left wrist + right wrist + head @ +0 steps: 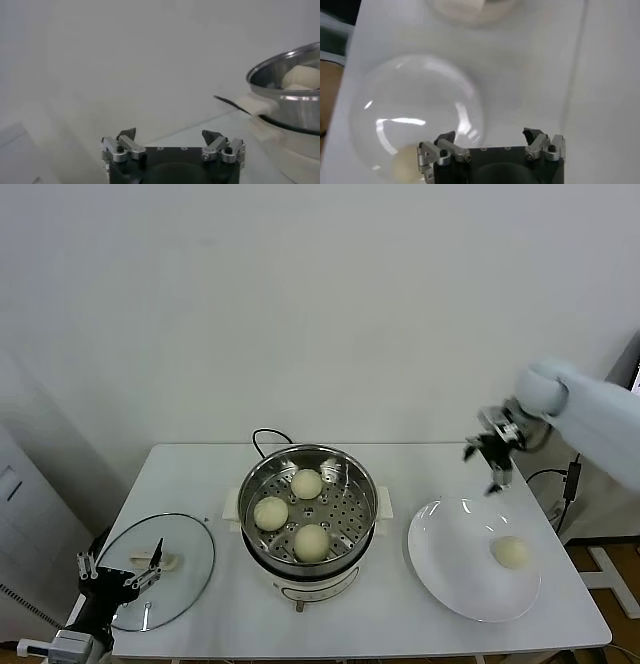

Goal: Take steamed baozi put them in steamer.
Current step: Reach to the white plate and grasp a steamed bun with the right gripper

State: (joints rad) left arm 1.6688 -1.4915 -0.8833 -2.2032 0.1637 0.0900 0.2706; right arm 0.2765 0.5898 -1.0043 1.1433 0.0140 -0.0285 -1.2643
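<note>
The right end effector [492, 456] hung released and empty in the air, its fingers [445, 142] spread apart, above the far rim of the plate [440, 569]. Below it and nearer the robot, one bun [511, 552] lay on that plate, apart from the fingers. To the end effector's left stood the steamer [308, 506], well apart from it, with three buns on its perforated floor: one at the back [306, 483], one at the left [271, 513] and one at the front [312, 542]. A black cord [262, 438] curled behind the steamer.

The left end effector [118, 572] was parked high above the near left corner of the tabletop [200, 624], also released and holding nothing, its fingers [127, 136] wide. It hovered over the near edge of the glass lid [185, 579], which lay flat on the tabletop. To its right, past the lid, the steamer's white side handle [256, 104] and shiny wall showed in the left wrist view.
</note>
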